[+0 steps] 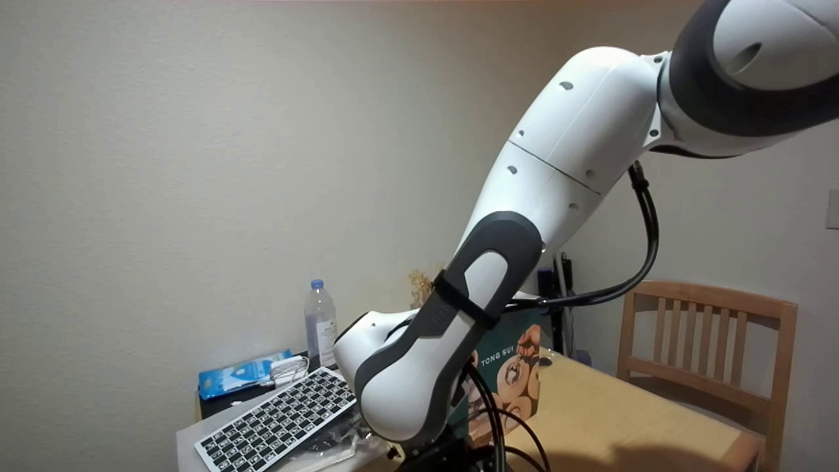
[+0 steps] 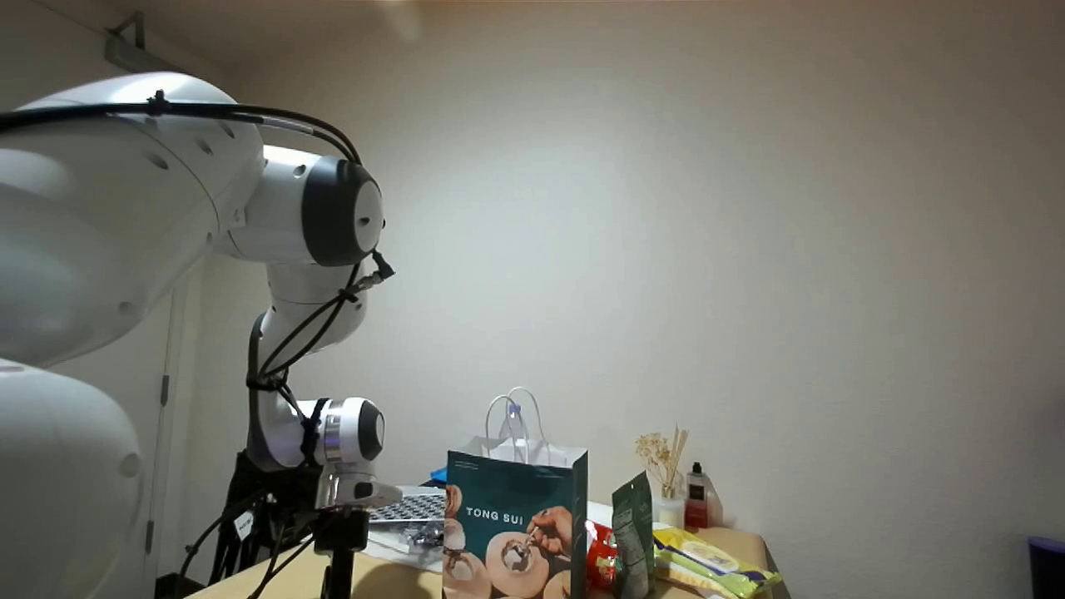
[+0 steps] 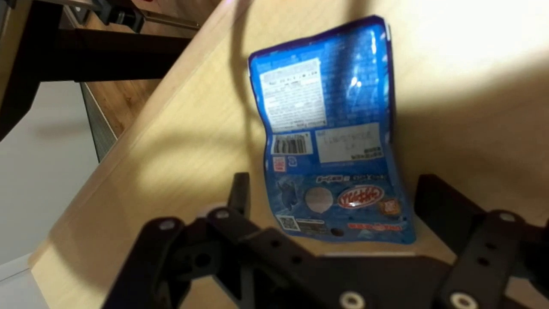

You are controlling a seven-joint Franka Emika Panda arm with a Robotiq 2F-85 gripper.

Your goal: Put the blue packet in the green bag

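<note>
The blue packet [image 3: 330,167] lies flat on the wooden table in the wrist view, printed with white labels and a barcode. My gripper [image 3: 334,189] is open, one black finger on each side of the packet's lower end, with gaps between fingers and packet. The gripper [image 2: 339,553] also shows low in an exterior view, pointing down, its fingertips not clearly visible. The packet is hidden or out of view in both exterior views. The green bag [image 2: 507,491] stands upright on the table with white loop handles, to the right of the gripper there. It is partly behind the arm [image 1: 503,367].
A red packet [image 2: 601,556], dark green pouch [image 2: 634,537] and yellow-green pack [image 2: 707,559] are beside the bag. A patterned board [image 1: 278,423], bottle [image 1: 320,328] and flat blue-and-white pack [image 1: 239,375] are by the wall. The table edge [image 3: 146,111] is near the packet. A chair [image 1: 711,295] stands behind.
</note>
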